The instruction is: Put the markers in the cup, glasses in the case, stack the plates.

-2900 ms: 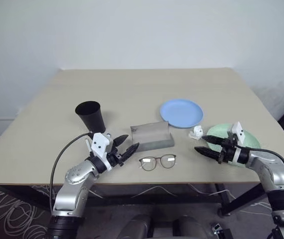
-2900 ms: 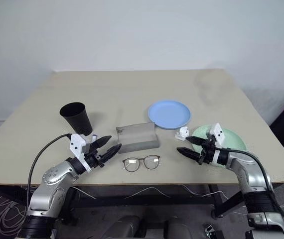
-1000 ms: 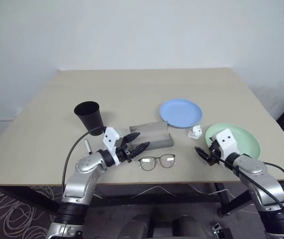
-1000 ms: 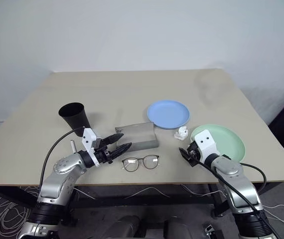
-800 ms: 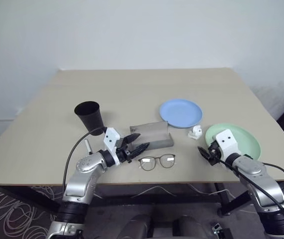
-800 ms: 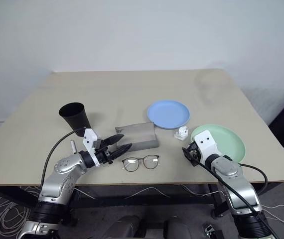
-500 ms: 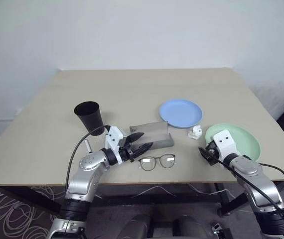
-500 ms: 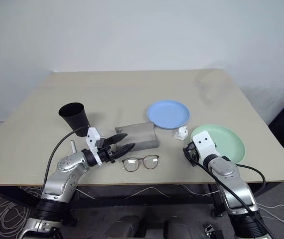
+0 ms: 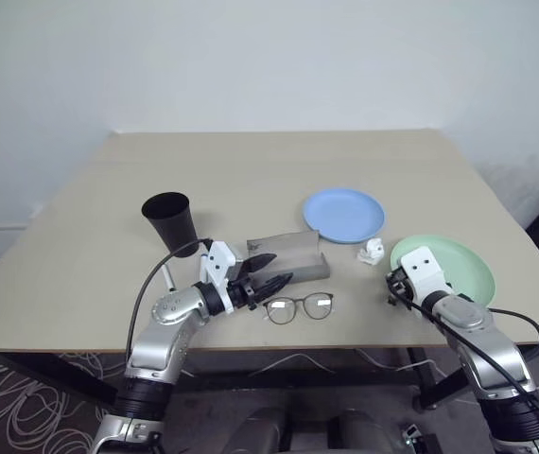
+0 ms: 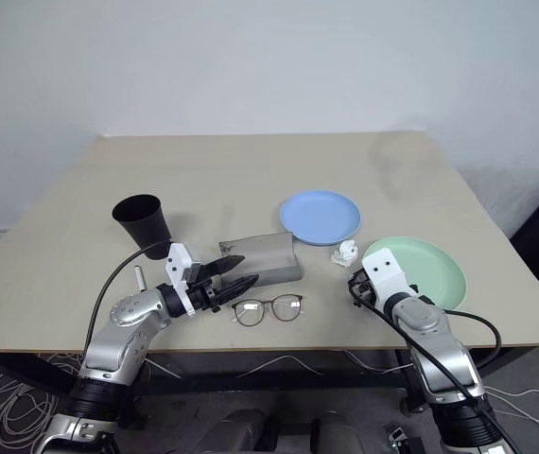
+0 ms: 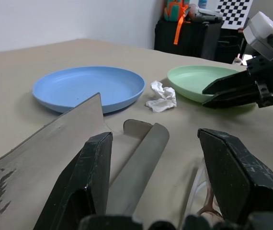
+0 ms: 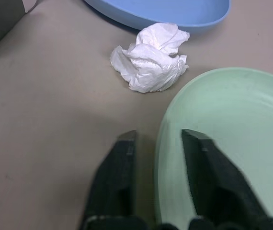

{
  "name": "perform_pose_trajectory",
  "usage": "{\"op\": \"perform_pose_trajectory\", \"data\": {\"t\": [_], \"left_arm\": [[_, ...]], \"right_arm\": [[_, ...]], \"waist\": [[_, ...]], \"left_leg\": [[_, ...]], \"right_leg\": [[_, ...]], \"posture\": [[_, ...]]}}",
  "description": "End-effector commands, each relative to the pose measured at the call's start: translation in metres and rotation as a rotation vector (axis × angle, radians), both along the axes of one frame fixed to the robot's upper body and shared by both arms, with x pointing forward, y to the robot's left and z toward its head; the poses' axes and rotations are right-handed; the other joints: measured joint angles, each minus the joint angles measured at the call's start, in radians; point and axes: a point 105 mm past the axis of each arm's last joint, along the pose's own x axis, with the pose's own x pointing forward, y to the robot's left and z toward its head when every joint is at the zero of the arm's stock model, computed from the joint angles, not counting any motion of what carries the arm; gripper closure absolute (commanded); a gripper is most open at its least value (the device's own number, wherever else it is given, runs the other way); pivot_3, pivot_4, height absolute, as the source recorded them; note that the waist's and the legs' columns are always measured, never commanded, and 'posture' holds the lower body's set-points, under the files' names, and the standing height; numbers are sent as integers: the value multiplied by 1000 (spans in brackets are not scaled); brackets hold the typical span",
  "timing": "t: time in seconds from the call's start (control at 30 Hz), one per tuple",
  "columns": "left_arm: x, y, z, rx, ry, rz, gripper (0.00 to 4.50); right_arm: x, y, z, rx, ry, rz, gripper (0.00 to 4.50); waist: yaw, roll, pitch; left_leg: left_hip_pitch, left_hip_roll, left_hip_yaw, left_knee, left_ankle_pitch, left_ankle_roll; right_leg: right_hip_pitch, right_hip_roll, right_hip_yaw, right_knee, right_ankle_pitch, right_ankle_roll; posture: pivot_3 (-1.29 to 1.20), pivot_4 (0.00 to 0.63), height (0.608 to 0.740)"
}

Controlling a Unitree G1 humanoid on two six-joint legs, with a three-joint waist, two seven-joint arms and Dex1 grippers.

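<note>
My right gripper [image 12: 159, 135] straddles the near-left rim of the mint green plate [image 9: 457, 265], one finger on the table side and one over the plate, closing on that rim. The light blue plate [image 9: 344, 214] lies apart, further back and to the left. The grey case [image 9: 288, 257] stands open mid-table, and my left gripper [image 9: 271, 270] hovers open at its front left corner. The glasses [image 9: 299, 306] lie folded on the table just in front of the case. The black cup [image 9: 170, 219] stands upright at the left. A thin pale marker [image 9: 165, 277] lies in front of the cup, beside my left arm.
A crumpled white paper wad [image 9: 373, 251] sits between the two plates, close to my right gripper. The beige table [image 9: 251, 170] has its front edge just behind both wrists. A black cable loops from my left wrist over the marker's spot.
My right gripper's fingers have closed in on the green plate's rim after edging toward it. The left gripper stays open at the case, barely moved.
</note>
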Motion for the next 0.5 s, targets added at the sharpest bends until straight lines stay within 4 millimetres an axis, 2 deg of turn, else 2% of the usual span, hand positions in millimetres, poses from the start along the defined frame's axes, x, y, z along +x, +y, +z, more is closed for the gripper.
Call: {"op": "perform_pose_trajectory", "data": {"t": [0.03, 0.37, 0.5], "left_arm": [[0, -2, 15, -6, -58, -19, 1514], [1, -1, 15, -3, -61, -10, 1514], [1, 0, 15, -1, -61, -5, 1514]], "right_arm": [[7, -4, 14, -35, -63, -33, 4320], [12, -6, 13, -47, -70, -54, 4320], [18, -12, 20, -76, -112, -80, 4320]], "waist": [[0, 0, 0], [0, 0, 0], [-1, 0, 0]], "left_leg": [[0, 0, 0, 0, 0, 0], [0, 0, 0, 0, 0, 0], [0, 0, 0, 1, 0, 0]], "right_leg": [[0, 0, 0, 0, 0, 0], [0, 0, 0, 0, 0, 0], [0, 0, 0, 0, 0, 0]], "posture": [[0, 0, 736], [0, 0, 736], [0, 0, 736]]}}
